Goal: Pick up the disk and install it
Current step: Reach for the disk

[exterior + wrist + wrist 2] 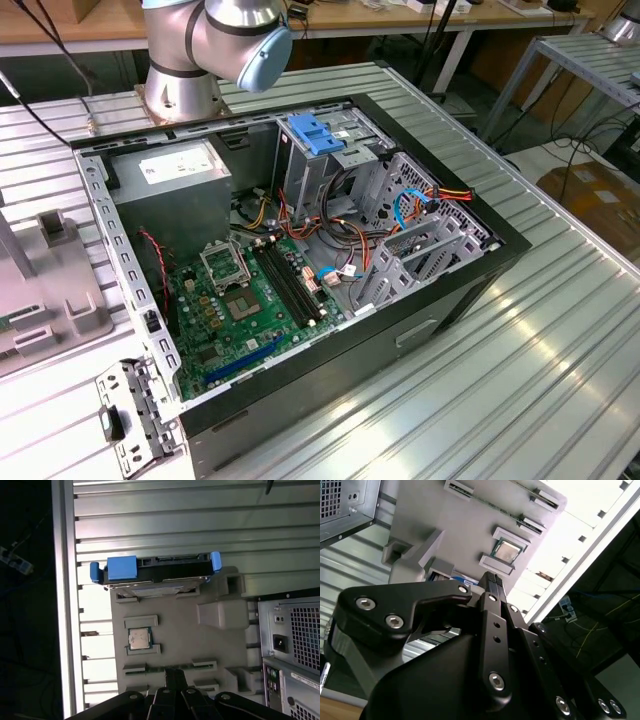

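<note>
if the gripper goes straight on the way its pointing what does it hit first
Most likely the grey holder tray, at a slotted spot beside the chip, not the disk, which sits at the tray's edge beyond the chip. The gripper hangs over the tray in both wrist views; the gap is unclear.

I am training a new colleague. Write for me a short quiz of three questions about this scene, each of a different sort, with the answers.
1. True or false: the disk is already inside the computer case.
2. Which colour is the disk's carrier frame? A red; B blue; C green.
3. Fill in: in the first wrist view, the end effector holds ____.
Key: 1 false, it stands on the grey holder; 2 B; 3 nothing.
</note>
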`<state>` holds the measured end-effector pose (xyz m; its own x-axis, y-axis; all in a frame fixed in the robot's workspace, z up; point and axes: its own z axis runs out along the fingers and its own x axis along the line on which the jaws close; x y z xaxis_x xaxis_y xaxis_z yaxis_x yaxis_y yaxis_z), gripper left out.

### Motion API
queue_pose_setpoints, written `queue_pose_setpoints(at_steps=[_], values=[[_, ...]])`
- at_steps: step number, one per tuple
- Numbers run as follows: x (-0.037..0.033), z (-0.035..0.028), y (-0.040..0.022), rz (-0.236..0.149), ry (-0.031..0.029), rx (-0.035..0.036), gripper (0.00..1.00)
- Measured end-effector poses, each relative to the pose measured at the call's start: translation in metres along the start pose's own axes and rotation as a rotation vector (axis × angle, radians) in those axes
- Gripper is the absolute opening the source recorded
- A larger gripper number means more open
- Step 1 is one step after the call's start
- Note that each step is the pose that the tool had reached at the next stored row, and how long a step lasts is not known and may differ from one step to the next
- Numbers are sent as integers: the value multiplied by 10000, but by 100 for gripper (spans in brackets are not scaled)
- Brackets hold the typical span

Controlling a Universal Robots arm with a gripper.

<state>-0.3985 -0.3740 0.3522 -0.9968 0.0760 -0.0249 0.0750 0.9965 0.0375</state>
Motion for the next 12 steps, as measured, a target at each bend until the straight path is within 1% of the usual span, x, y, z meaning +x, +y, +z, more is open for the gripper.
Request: queue_pose_setpoints(at_steps=[2,6,12], values=[[1,34,2,0,-1,4,11],[2,79,4,0,-1,9,11],[5,164,7,0,-2,24,11]])
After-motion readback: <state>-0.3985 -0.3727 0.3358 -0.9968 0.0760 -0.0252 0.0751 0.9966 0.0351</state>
